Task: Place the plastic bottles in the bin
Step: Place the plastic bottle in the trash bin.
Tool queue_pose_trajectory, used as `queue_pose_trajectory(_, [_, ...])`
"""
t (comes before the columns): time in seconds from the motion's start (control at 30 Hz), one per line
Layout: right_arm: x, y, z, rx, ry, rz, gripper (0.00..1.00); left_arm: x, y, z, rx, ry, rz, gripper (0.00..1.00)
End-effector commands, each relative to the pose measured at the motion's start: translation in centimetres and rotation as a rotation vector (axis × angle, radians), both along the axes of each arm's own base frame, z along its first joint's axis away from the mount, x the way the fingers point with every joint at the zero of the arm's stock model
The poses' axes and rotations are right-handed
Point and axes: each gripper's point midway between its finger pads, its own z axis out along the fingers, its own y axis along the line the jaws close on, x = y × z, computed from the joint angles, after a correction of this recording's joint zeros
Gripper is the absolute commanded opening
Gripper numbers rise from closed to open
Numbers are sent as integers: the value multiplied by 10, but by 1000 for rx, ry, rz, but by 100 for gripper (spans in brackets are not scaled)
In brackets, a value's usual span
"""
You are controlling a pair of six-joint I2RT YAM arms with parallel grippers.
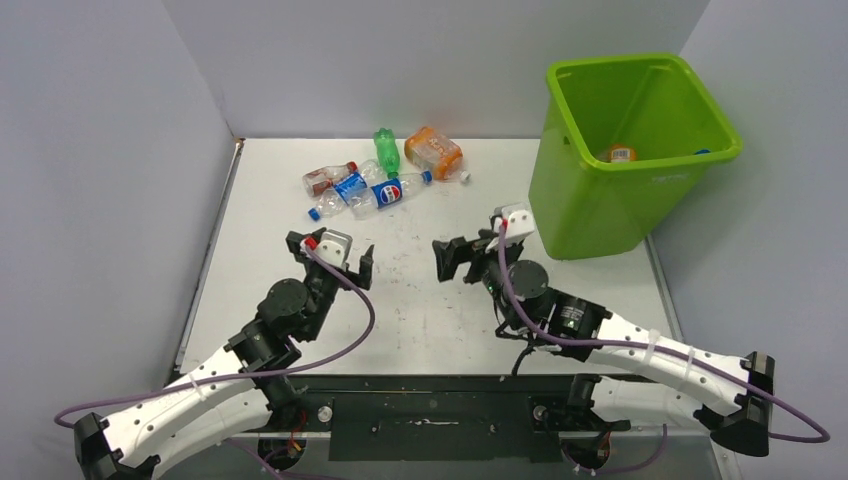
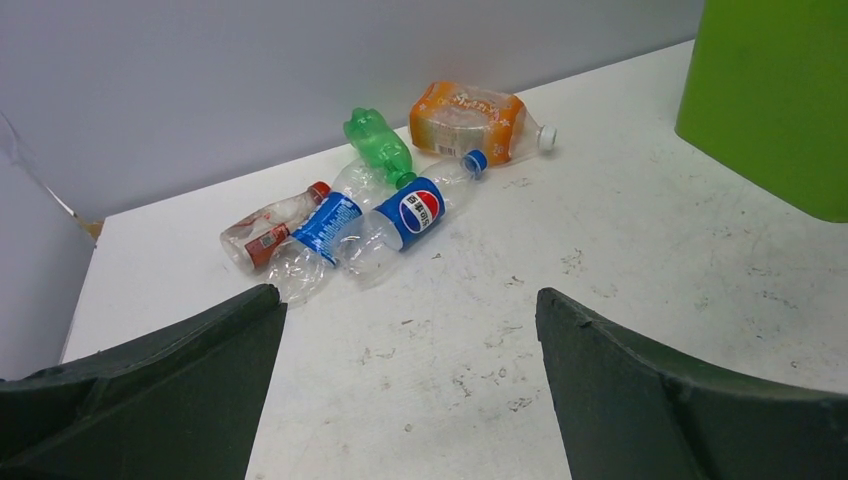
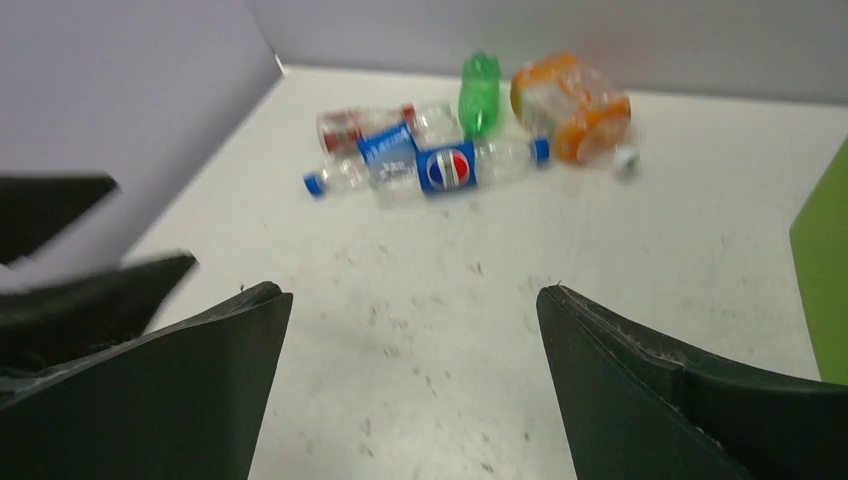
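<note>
Several crushed plastic bottles lie together at the back of the table: a red-label one (image 1: 325, 178), a blue-label one (image 1: 347, 188), a Pepsi one (image 1: 395, 190), a green one (image 1: 386, 150) and an orange one (image 1: 434, 152). The lime-green bin (image 1: 590, 200) stands at the back right, with an orange-label bottle (image 1: 621, 153) inside. My left gripper (image 1: 330, 258) is open and empty, in front of the cluster. My right gripper (image 1: 470, 245) is open and empty, left of the bin. The left wrist view shows the Pepsi bottle (image 2: 415, 210) beyond its open gripper (image 2: 408, 300). The right wrist view shows it (image 3: 450, 168) beyond that open gripper (image 3: 412, 292).
Grey walls close the table at the left, back and right. The bin's wall shows at the right edge of the left wrist view (image 2: 770, 100) and of the right wrist view (image 3: 825, 280). The white table (image 1: 420, 310) is scuffed.
</note>
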Motion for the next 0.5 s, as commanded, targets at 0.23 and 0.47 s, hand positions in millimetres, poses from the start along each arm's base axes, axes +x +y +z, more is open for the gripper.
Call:
queue_pose_trajectory(0.23, [-26, -18, -143, 49, 217, 17, 100, 57, 27, -23, -133, 272, 213, 96])
queue_pose_trajectory(0.47, [-40, -21, -196, 52, 304, 51, 100, 103, 50, -71, -235, 510, 345, 96])
